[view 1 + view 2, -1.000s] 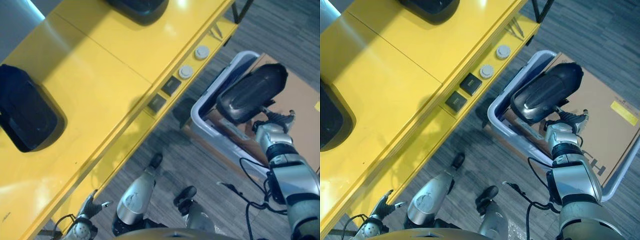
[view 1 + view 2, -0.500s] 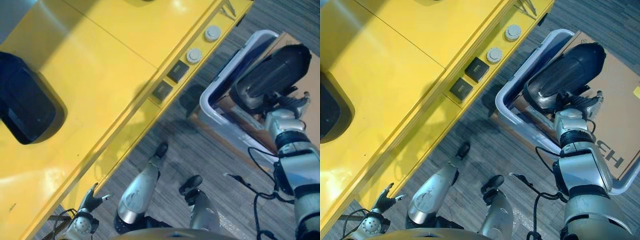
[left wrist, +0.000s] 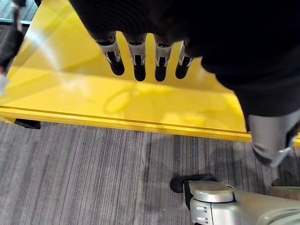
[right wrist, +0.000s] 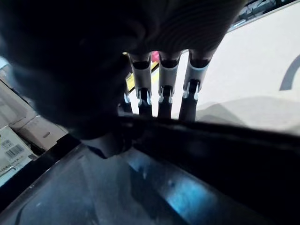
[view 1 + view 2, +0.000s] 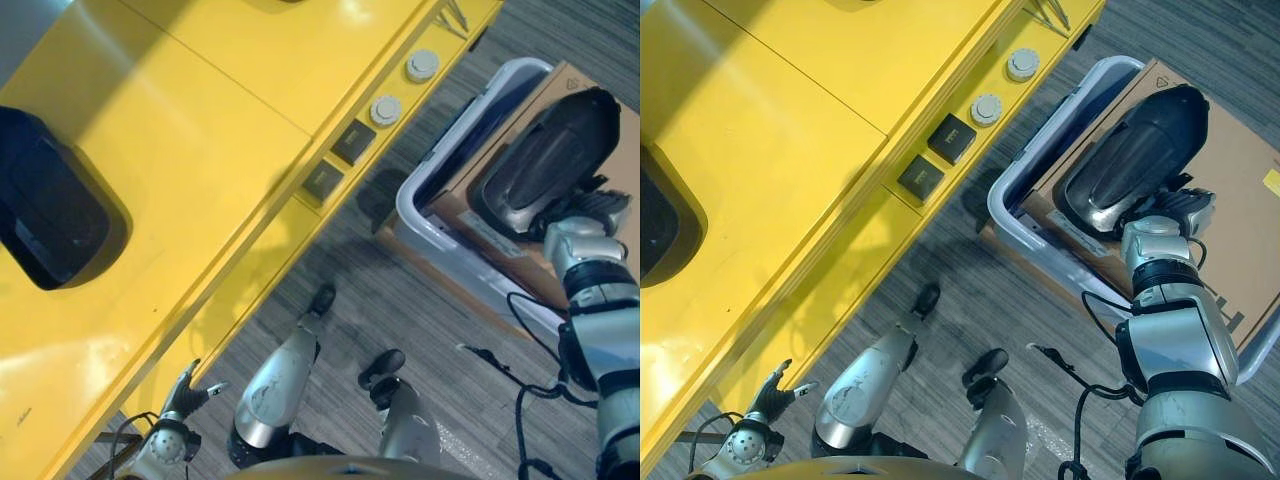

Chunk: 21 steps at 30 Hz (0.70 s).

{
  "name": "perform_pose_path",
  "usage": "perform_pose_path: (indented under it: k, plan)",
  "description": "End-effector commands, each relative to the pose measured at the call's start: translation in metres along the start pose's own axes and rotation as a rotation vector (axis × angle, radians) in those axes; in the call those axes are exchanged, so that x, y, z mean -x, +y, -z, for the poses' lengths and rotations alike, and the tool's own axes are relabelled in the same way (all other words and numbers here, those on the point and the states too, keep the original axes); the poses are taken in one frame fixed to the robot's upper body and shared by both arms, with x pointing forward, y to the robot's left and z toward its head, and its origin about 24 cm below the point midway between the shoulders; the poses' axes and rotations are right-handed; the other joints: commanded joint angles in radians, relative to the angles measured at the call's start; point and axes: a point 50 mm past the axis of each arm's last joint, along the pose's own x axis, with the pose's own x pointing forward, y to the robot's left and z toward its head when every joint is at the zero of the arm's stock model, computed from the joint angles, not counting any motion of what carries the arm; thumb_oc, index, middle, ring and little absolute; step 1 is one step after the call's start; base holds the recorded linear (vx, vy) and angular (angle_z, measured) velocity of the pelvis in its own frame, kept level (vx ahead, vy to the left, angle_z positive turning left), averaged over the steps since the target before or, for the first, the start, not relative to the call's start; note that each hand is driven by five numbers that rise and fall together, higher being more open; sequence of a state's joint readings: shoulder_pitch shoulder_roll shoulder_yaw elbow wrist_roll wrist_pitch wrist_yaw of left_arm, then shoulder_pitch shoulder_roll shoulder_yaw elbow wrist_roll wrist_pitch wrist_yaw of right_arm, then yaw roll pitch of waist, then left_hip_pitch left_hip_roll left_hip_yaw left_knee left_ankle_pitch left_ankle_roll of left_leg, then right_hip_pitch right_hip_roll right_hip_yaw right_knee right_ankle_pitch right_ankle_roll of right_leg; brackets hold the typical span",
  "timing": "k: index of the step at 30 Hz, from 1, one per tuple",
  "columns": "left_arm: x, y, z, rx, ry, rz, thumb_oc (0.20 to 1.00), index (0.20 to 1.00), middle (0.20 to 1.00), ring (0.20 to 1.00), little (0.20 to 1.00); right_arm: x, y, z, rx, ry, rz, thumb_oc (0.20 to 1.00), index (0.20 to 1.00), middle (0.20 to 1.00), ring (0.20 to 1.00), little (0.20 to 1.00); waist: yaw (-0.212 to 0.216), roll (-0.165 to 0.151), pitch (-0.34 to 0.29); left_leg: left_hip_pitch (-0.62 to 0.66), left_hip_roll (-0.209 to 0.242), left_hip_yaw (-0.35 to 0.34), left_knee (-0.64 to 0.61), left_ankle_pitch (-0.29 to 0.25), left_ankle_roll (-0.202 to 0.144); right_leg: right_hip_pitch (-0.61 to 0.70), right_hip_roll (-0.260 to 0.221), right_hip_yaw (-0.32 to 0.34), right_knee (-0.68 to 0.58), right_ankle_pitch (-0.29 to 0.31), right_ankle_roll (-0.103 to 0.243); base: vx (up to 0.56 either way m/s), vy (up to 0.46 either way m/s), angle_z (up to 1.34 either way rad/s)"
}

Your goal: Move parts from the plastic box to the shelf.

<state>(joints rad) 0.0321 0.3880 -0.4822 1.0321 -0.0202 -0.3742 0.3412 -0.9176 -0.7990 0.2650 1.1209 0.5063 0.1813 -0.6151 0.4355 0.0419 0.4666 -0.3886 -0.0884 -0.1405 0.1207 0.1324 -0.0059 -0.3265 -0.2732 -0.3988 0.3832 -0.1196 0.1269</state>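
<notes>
Since a second ago my head camera has swung, so the whole scene sits shifted; against the plastic box the black part has barely moved, still hanging over the cardboard.

I see the yellow shelf (image 5: 200, 150) running across the left of the eye views, its top deck carrying another black part (image 5: 45, 225) near its left edge. On its lower ledge lie two small black blocks (image 5: 937, 155) and two round grey discs (image 5: 1002, 86) in a row. Right of the shelf, on the grey carpet (image 3: 93, 178), stands the plastic box (image 5: 1040, 140) with a closed cardboard box (image 5: 1230, 180) in it.

My right hand (image 5: 1160, 235) has its fingers (image 4: 166, 89) curled over the edge of the black part (image 5: 1135, 160), grasping it above the box. My left hand (image 5: 768, 395) hangs low beside the shelf's front edge, fingers (image 3: 136, 58) straight and relaxed, touching nothing.
</notes>
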Motion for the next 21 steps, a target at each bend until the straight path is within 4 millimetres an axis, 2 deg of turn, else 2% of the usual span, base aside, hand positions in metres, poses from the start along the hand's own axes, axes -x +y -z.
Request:
perform_pose_path:
  k: [1,11,12,15,16,17,21]
  plan:
    - [0.008,0.012,0.015,-0.043,0.014,-0.032,1.000,1.000,1.000,1.000,1.000,-0.006,-0.014,0.007,0.058,-0.023,0.022,0.200,0.200,0.200,0.200,0.200,0.007,0.003,-0.026,-0.038,0.000,0.033,0.069,-0.131,-0.003,0.005,0.002,0.028,-0.069,0.057,0.048,-0.01,-0.033,0.00]
    - [0.006,0.017,0.004,0.000,-0.057,-0.052,1.000,1.000,1.000,1.000,1.000,-0.006,-0.016,0.012,0.046,-0.024,0.013,0.200,0.200,0.200,0.200,0.200,-0.007,-0.020,-0.043,0.003,0.014,0.041,0.048,-0.135,-0.004,0.040,0.014,0.030,-0.086,0.056,0.046,-0.02,-0.067,-0.01]
    - [0.003,0.018,-0.007,0.016,-0.109,-0.056,1.000,1.000,1.000,1.000,1.000,-0.004,-0.014,0.018,0.034,-0.027,0.007,0.200,0.200,0.200,0.200,0.200,-0.013,-0.028,-0.060,0.028,0.018,0.043,0.034,-0.136,-0.006,0.068,0.020,0.029,-0.105,0.057,0.044,-0.03,-0.134,-0.06]
    - [0.001,0.019,-0.016,0.032,-0.160,-0.053,1.000,1.000,1.000,1.000,1.000,-0.002,-0.013,0.022,0.034,-0.032,0.001,0.200,0.200,0.200,0.200,0.200,-0.018,-0.035,-0.080,0.059,0.024,0.043,0.016,-0.137,-0.008,0.099,0.028,0.028,-0.125,0.058,0.043,0.00,-0.114,-0.08]
    - [-0.001,0.021,-0.027,0.092,-0.200,-0.037,1.000,1.000,1.000,1.000,1.000,0.001,-0.012,0.025,0.032,-0.055,-0.001,0.200,0.200,0.200,0.200,0.200,-0.024,-0.040,-0.107,0.096,0.030,0.041,-0.011,-0.133,-0.012,0.136,0.037,0.026,-0.151,0.059,0.042,-0.05,-0.120,-0.10]
    - [-0.002,0.022,-0.033,0.133,-0.216,-0.027,1.000,1.000,1.000,1.000,1.000,0.002,-0.012,0.026,0.027,-0.065,-0.003,0.200,0.200,0.200,0.200,0.200,-0.028,-0.039,-0.116,0.100,0.031,0.044,-0.022,-0.107,-0.009,0.146,0.041,0.014,-0.170,0.084,0.034,-0.05,-0.119,-0.04]
    - [-0.008,0.026,-0.065,0.281,-0.303,0.059,1.000,1.000,1.000,1.000,1.000,0.013,-0.005,0.027,0.002,-0.103,-0.035,0.200,0.200,0.200,0.200,0.200,-0.050,-0.055,-0.177,0.174,0.043,0.043,-0.081,-0.097,-0.014,0.222,0.064,0.015,-0.237,0.096,0.034,0.01,-0.119,-0.06]
